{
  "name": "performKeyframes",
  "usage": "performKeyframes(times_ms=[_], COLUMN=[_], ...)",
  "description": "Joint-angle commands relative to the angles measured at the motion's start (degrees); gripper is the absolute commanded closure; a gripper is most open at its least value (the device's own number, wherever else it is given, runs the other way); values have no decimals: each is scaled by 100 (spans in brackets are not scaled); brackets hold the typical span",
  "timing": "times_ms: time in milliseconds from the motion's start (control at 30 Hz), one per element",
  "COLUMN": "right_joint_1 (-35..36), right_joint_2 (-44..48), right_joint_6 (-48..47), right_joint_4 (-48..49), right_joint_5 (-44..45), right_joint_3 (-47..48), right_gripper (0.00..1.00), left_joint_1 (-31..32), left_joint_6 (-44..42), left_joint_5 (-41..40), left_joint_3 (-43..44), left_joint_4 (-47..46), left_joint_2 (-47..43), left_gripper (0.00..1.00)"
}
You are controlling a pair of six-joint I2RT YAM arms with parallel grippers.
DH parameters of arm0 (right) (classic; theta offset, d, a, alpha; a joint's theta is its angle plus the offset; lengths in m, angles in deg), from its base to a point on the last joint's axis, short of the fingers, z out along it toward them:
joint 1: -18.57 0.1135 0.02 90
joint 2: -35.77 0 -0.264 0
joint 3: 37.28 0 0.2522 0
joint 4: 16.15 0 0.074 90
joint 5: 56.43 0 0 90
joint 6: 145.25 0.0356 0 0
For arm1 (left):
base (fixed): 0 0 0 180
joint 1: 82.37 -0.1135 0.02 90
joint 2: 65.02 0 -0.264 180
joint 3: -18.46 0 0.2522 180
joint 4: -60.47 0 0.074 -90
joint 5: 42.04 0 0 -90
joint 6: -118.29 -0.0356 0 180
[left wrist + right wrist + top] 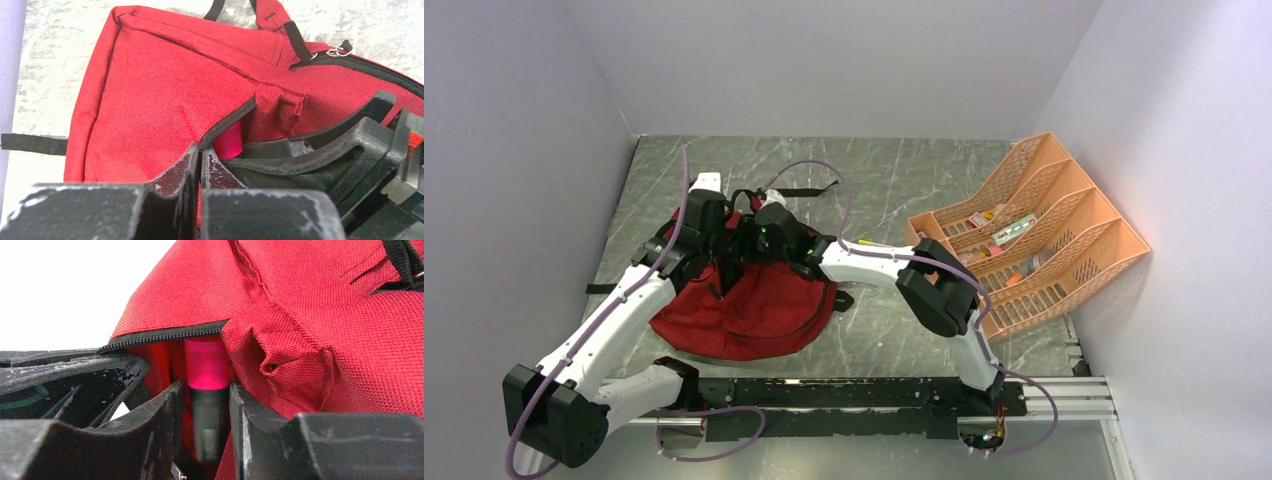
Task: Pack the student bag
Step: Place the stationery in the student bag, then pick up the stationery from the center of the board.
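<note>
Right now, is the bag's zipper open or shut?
Open: the student bag zipper gapes, and a pink-capped marker pokes into the gap.

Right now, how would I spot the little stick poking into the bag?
Find the dark red fabric backpack on the left part of the grey marbled table. At its black zipper opening, the right arm's fingers are open around a small round stick. It alone has a bright pink top and black bottom.

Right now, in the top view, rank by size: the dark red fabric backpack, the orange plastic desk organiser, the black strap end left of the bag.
Orange plastic desk organiser and dark red fabric backpack: alike; arms cover part of the bag, so unranked.
Black strap end: clearly smallest.
</note>
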Motion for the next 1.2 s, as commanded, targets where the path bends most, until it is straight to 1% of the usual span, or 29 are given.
performKeyframes(times_ms=[0, 100, 200, 333, 467, 600, 667, 733, 800, 833, 900, 1033, 1100, 1167], right_joint_1=[30, 27, 26, 26, 27, 8, -36, -129, -313, -498, -989, -2136, -2428, -2599], right_joint_2=[95, 154, 308, 762, 1521, 2430, 2853, 3178, 3480, 3582, 3733, 3792, 3563, 3259], right_joint_6=[-140, -192, -243, -588, -1364, -2194, -2817, -3297, -3689, -3853, -4036, -4560, -4953, -5404], right_joint_4=[-162, -227, -173, -109, 14, -35, -278, -734, -1240, -1508, -2037, -2880, -3373, -3787], right_joint_5=[131, 132, 313, 361, 423, 861, 1166, 1472, 1685, 1630, 1280, 57, -313, -408], right_joint_3=[160, 166, 26, -291, -830, -1459, -1666, -1748, -1837, -1855, -1781, -1563, -1316, -1086], right_gripper=[56, 55, 55, 57, 58, 58, 58, 56, 44, 39, 36, 35, 34, 33], left_joint_1=[-66, -69, -75, -74, -72, -73, -72, -75, -75, -75, -79, -107, -110, -123], left_joint_6=[-37, -34, -42, -34, -43, -41, -42, -43, -43, -43, -50, -51, -49, -68], left_joint_5=[-50, -79, -54, -65, -25, -33, -29, -43, -72, -92, -100, -86, -84, -42], left_joint_3=[0, -8, -1, -9, -1, -9, -11, -1, -8, -9, -2, 9, -7, 2], left_joint_4=[-278, -276, -284, -276, -287, -284, -288, -283, -276, -276, -278, -277, -282, -306], left_joint_2=[-84, -101, -89, -109, -103, -108, -105, -90, -75, -80, -57, -24, -37, -27], left_gripper=[95, 95, 95, 95, 95, 95, 95, 95, 95, 95, 95, 95, 95, 95])
